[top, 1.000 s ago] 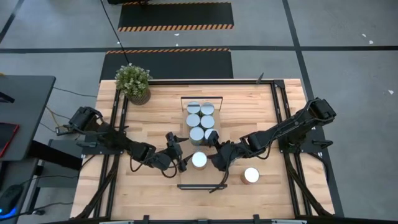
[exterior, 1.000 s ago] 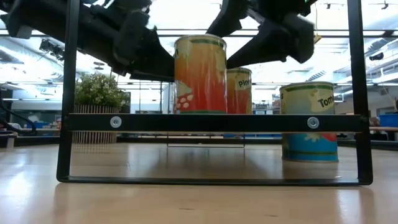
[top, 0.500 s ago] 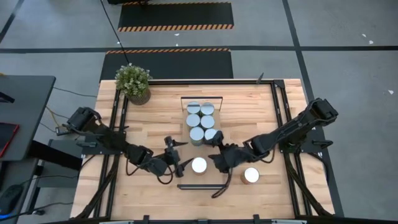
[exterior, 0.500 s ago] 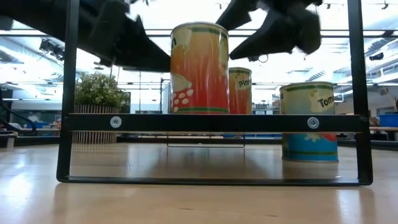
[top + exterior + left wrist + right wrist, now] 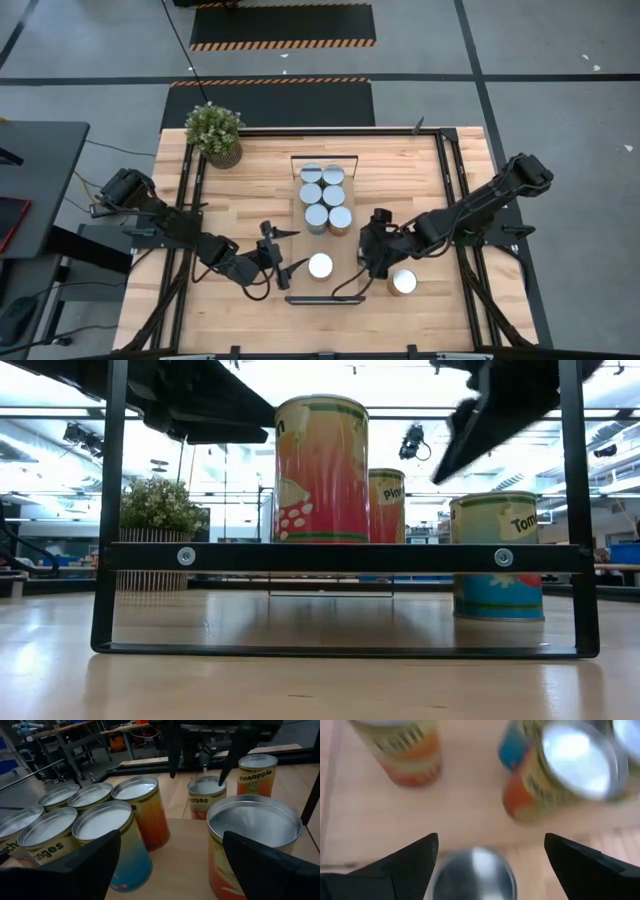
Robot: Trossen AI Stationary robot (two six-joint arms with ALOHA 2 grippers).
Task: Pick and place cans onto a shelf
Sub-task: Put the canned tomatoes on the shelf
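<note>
Looking down from above, we see a wooden tabletop (image 5: pixel 240 190) with two dark arms reaching in from the sides. Our left hand (image 5: pixel 281 256) sits near the front, just left of one can (image 5: pixel 320 265). Its two fingers are spread wide and hold nothing. From the camera on that arm we see both dark fingers (image 5: pixel 85 865) far apart, with the one can (image 5: pixel 252 845) close by.

That can stands alone at the near end of a long shelf (image 5: pixel 325 298), by a thin dark bar near the front edge of the tabletop. From the low camera the shelf (image 5: pixel 340 556) shows as a dark bar with two screws, and the can (image 5: pixel 321 470) stands tall above it with a red and yellow label.

Our right hand (image 5: pixel 377 245) is to the right of that can, just above another can (image 5: pixel 404 282) that stands on the tabletop, right of the shelf. Its fingers are spread wide too, and nothing is between them. In the right arm's camera a shiny can top (image 5: pixel 472 872) shows between the open fingers (image 5: pixel 407 857).

A bunch of cans (image 5: pixel 324 195) stands close together in two rows, farther back in the middle. A little green plant (image 5: pixel 214 130) in a pot sits at the far left corner.
</note>
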